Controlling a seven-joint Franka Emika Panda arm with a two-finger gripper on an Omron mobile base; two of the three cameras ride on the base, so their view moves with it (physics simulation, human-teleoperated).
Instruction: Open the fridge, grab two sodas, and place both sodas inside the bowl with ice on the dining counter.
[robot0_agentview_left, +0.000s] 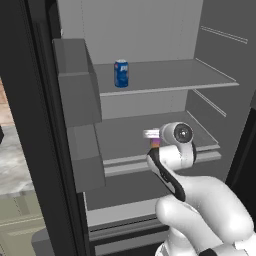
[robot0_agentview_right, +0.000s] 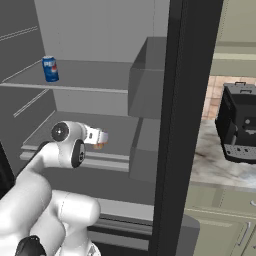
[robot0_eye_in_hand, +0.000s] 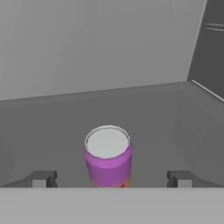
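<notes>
Light: even, flat and fairly dim inside the fridge (robot0_agentview_left: 150, 30); no clear source.
Shadows: soft, faint grey shading under the shelves (robot0_agentview_left: 165, 75); none sharp.
Glare: none.
Sharpness: mildly soft and blocky throughout; pink can (robot0_eye_in_hand: 108, 157) edges slightly fuzzy.
Edge distortion: none apparent.

A black appliance (robot0_agentview_right: 242, 129) sits on the marble wall counter (robot0_agentview_right: 220, 165).

— What's on the upper shelf (robot0_agentview_left: 170, 77) of the fridge (robot0_agentview_left: 150, 30)?
— A blue can (robot0_agentview_left: 121, 73), upright, towards its left side.
— And lower down?
— The arm (robot0_agentview_left: 172, 165) reaches over the shelf below; a bit of pink can (robot0_agentview_left: 155, 143) peeks out beside its white wrist.
</notes>
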